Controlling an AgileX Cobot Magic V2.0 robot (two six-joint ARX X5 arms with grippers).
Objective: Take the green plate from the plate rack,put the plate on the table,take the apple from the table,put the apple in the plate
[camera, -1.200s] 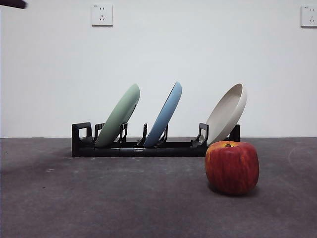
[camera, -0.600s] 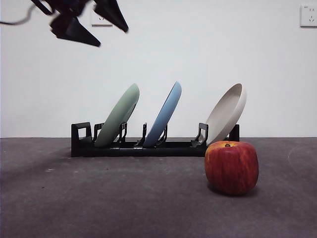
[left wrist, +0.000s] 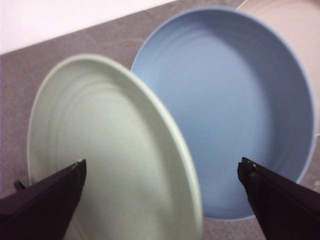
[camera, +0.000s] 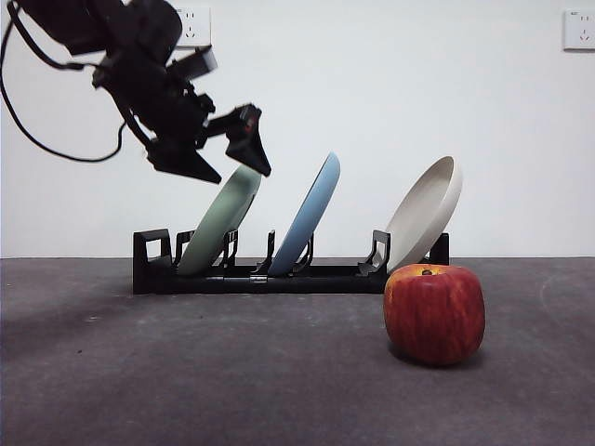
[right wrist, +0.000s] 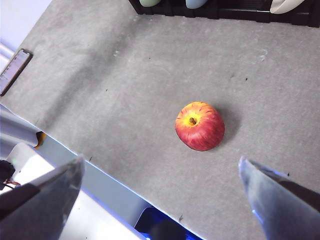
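The left gripper (camera: 228, 158) hung in the air over the top edge of the wide, round, pale sage-green plate (camera: 221, 219). Its two black jaws were spread wide. One jaw sat on each side of the plate's rim, and neither one touched it. The wrist camera on that arm looked right down at the green plate (left wrist: 107, 155), with one dark jaw on each side of the picture.

The green plate stood in the long, low black plastic plate rack (camera: 279, 275). It leaned over in its slot near the end with the squared post. Next along the rack leaned a round light blue plate (camera: 307, 213). After that, near the other end, leaned a round cream-white plate (camera: 426, 213). The three plates did not touch each other.

The rack sat at the back of the flat dark grey table (camera: 232, 372), which looked rough like carpet.

The blocky red apple (camera: 434, 313) with yellow streaks stood on the table in front of the rack, near the end with the cream-white plate. It was well apart from the green plate.

The right gripper (right wrist: 160, 200) waited high above the table with its jaws wide apart and nothing in them. Its camera saw the apple (right wrist: 200, 126) far below, with the yellow dip and stem facing up.

On the white wall behind were two white wall sockets (camera: 582, 29).
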